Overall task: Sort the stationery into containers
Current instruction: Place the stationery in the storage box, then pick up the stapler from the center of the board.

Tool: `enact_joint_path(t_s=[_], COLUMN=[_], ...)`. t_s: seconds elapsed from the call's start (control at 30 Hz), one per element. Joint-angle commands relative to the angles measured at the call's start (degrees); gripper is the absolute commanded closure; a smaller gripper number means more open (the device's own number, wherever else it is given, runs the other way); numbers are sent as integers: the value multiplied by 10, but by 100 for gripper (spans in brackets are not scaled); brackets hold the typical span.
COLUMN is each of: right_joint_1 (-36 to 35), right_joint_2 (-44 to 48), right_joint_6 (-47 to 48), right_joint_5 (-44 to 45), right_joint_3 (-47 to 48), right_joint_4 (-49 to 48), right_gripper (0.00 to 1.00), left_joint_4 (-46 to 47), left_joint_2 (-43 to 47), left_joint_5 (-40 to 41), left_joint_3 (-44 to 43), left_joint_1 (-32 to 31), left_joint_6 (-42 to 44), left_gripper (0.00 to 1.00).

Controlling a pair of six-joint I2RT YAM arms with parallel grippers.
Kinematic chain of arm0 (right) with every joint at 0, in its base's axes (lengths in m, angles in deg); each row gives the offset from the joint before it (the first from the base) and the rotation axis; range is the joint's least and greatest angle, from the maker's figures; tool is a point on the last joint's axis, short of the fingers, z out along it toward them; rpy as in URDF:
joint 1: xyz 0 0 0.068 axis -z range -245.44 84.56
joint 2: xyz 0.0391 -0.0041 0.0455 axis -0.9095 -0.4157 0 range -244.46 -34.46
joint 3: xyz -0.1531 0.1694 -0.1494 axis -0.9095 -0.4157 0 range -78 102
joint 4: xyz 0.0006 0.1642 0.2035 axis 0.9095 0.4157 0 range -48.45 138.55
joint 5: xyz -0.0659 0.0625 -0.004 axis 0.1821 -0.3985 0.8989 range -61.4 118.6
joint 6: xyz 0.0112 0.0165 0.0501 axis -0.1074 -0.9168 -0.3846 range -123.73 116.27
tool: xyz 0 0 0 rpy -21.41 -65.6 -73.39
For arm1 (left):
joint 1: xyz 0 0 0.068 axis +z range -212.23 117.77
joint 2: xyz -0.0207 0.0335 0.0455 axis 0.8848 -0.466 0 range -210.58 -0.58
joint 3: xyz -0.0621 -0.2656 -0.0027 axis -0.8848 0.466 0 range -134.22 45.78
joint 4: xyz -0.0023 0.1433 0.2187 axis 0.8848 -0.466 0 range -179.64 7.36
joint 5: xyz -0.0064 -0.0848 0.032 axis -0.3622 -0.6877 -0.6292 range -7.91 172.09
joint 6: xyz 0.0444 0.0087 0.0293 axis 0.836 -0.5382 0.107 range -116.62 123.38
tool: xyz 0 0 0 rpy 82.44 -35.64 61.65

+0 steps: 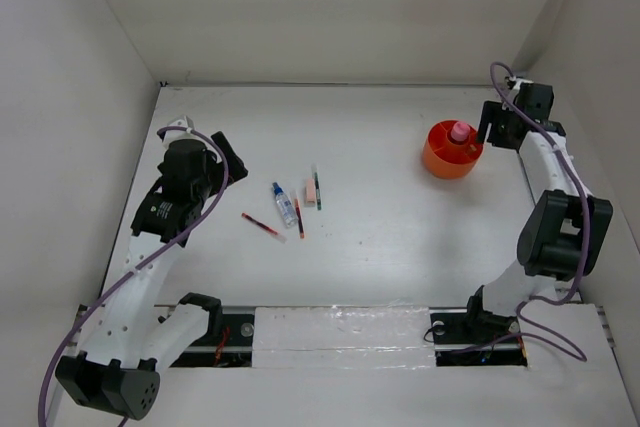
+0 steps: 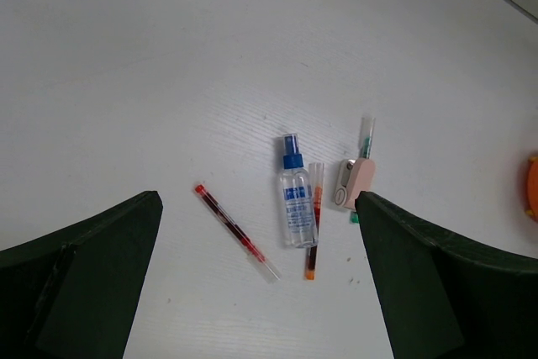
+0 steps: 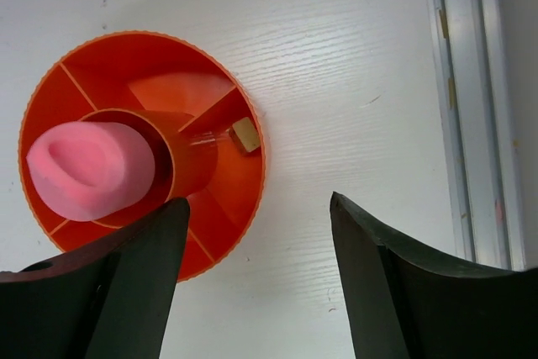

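**Q:** What is in the tub?

**A:** The round orange tub (image 1: 437, 163) sits on a white table. A pink-capped cylinder (image 3: 91, 168) stands upright in its centre ring. A tiny tan cube (image 3: 245, 134) lies in one outer compartment, against the rim.

**Q:** And the rest of the stationery?

**A:** It lies well apart from the tub, to its left in the overhead view. The nearest pieces are a dark green pen (image 2: 366, 136) and, touching it, a pink pencil sharpener. Farther from the tub is a clear bottle with a blue cap (image 2: 295, 199), with a thin red pen (image 2: 313, 229) lying alongside it. A second red pen (image 2: 235, 231) lies alone, farthest from the tub.

**Q:** The grippers?

**A:** The right gripper (image 3: 261, 283) hangs just beside the tub, fingers spread, holding nothing. The left gripper (image 2: 256, 292) is beyond the loose items, also spread wide and holding nothing.
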Motion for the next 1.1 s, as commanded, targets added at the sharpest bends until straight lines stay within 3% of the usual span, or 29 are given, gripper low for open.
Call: enact_joint_path(t_s=[0.0,0.2,0.27,0.33,0.37,0.47,0.57,0.67,0.73,0.83,0.9,0.93,0.97,1.07], right_joint_1=[-3,-21,-69,-117,-175,-301,-377,-402,-381,-400,-457,-538,-579,-661], right_joint_2=[35,98,126,169,184,227,239,234,215,166,140,133,125,89], right_joint_6=[-7,-18,-24,-24,-24,-34,-75,-146,-160,-200,-172,-158,-147,-156], right_joint_5=[15,1,12,33,75,140,185,102,-92,-184,-75,103,191,346], right_joint_3=[17,23,11,2,-8,-32,-47,-90,-105,-115,-73,-53,-12,19], right_joint_4=[-11,-5,-17,-37,-43,-81,-132,-204,-276,-352,-301,-241,-218,-203], right_gripper=[26,28,28,21,0,0,0,0,0,0,0,0,0,0], left_joint_4=[16,10,2,-13,-13,-19,-32,-45,-45,-51,-51,-51,-51,-56], left_joint_2=[12,7,7,0,0,-12,-34,-39,-39,-39,-39,-39,-33,-33], left_joint_5=[1,29,48,73,79,93,103,126,132,151,158,158,163,163], left_joint_3=[6,6,6,1,1,-5,-12,-18,-18,-18,-18,-23,-23,-23], left_joint_1=[-2,-2,-2,-2,-2,-2,9,15,15,15,15,15,15,15], left_joint_6=[8,0,-17,-23,-31,-39,-57,-77,-77,-77,-77,-77,-77,-77], left_gripper=[0,0,0,0,0,0,0,0,0,0,0,0,0,0])
